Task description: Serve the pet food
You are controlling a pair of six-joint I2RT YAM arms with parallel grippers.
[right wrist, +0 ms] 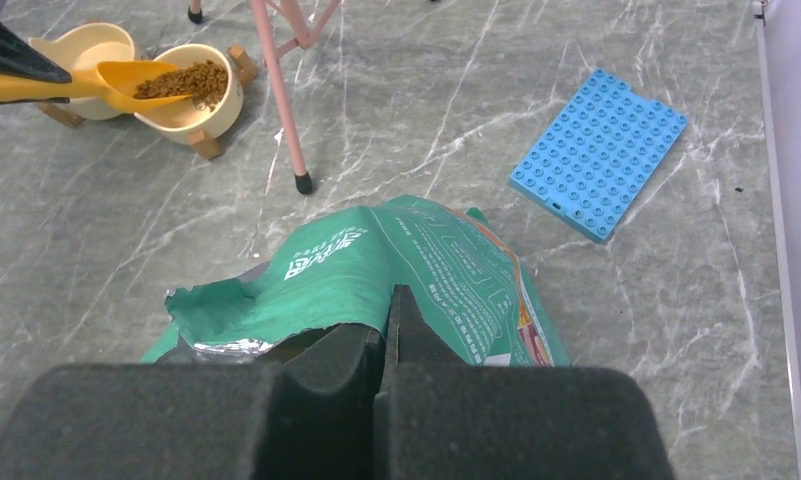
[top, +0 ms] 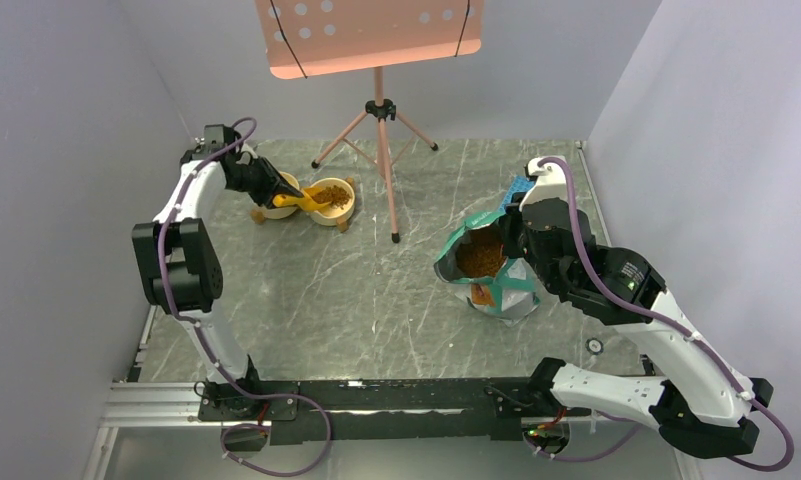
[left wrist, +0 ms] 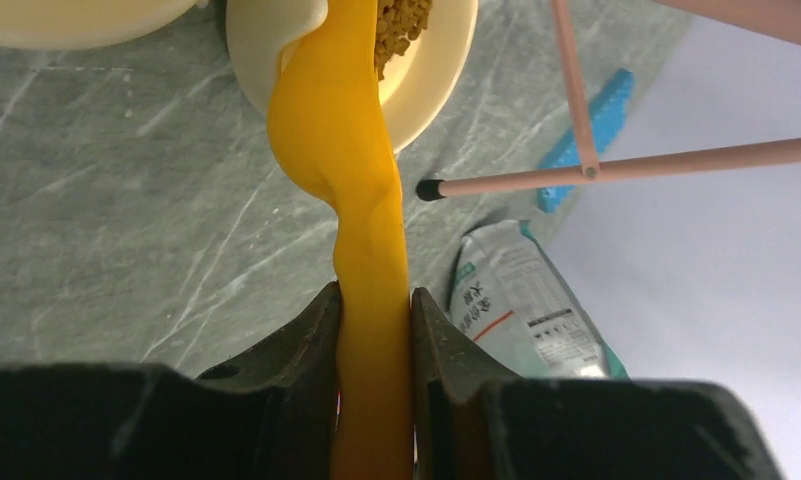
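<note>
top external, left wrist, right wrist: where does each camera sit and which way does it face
Top external: above and behind the bases, looking down on the table; left arm and right arm show.
Left wrist: on the left arm, looking along the left gripper, clamped on the scoop, toward the bowl.
Right wrist: on the right arm, looking down past the right gripper, shut on the bag.
All three share scoop, bowl and bag.

Two robot arms (top: 191,215), two grippers: left gripper (left wrist: 374,295), right gripper (right wrist: 386,320). Two cream bowls (right wrist: 191,118). One yellow scoop (left wrist: 336,150). One green bag (right wrist: 416,260). One blue studded plate (right wrist: 598,150). One pink three-legged stand (top: 380,110). Three lots of pet food (right wrist: 181,80): scoop, bowl, bag.
</note>
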